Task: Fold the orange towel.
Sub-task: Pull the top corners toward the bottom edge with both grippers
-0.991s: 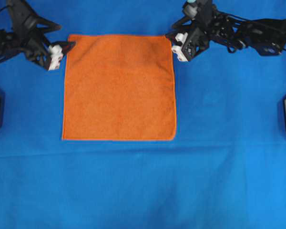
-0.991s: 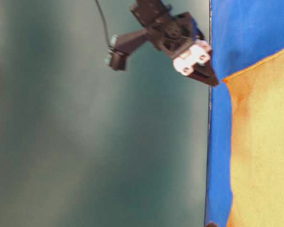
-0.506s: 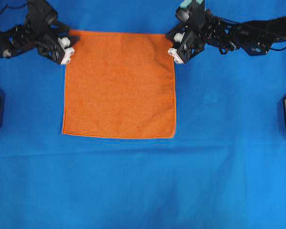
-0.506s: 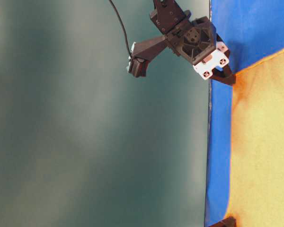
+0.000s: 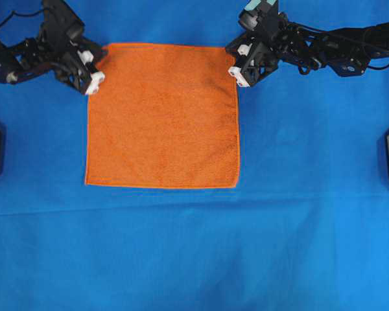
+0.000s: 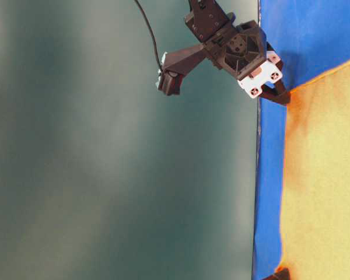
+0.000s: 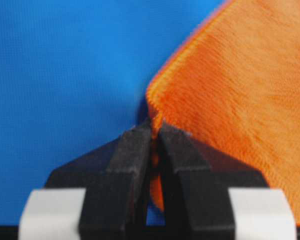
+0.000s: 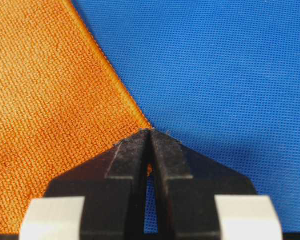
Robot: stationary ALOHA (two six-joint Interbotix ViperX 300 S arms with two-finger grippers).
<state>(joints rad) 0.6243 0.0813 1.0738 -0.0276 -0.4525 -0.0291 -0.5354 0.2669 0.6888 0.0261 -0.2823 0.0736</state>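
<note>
orange towel (image 5: 162,116) flat, left hand (image 7: 154,131) and right hand (image 8: 150,134) pinching far corners

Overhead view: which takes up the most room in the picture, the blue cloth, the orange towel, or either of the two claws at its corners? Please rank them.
1. The blue cloth, which fills nearly the whole frame.
2. The orange towel.
3. The left gripper and the right gripper look about alike, so I won't rank one above the other.
</note>
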